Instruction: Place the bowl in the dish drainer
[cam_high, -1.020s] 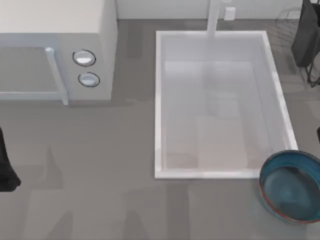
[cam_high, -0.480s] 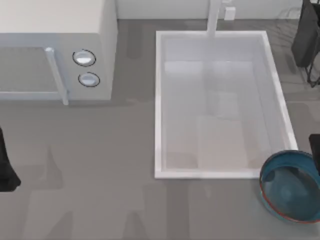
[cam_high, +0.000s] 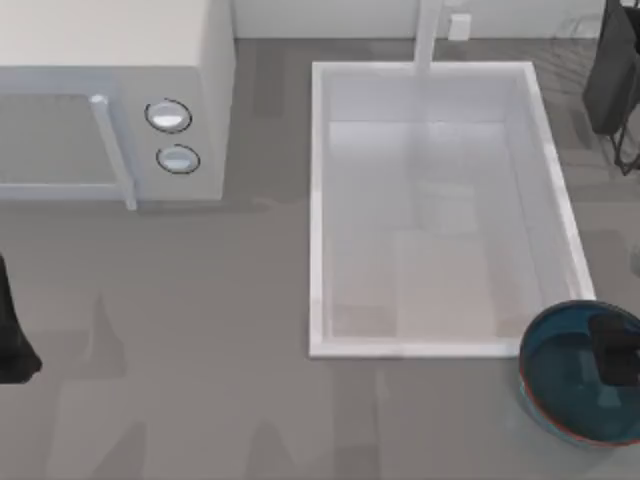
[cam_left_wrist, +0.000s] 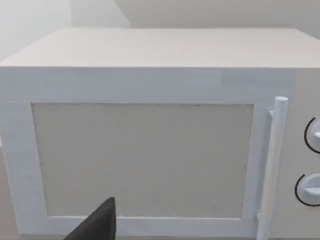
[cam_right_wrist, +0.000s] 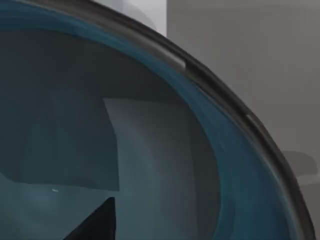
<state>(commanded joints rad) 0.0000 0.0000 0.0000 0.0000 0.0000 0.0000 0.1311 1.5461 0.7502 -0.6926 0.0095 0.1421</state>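
Grey table (cam_high: 200, 380) carries one microwave (cam_high: 110, 100), one white sink (cam_high: 318, 200) and one blue bowl (cam_high: 560, 380) at the sink's near right corner, the right gripper (cam_high: 612, 350) over its inside, jaws' state unreadable.

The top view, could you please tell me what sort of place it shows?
Most likely a simulated kitchen counter: a white box-shaped microwave with two round knobs, a big white rectangular sink basin, and a glossy deep-blue bowl on the grey worktop.

The grey table (cam_high: 200, 350) carries a microwave (cam_high: 110, 90), sink (cam_high: 318, 200), bowl (cam_high: 560, 390) and dish drainer (cam_high: 575, 40).
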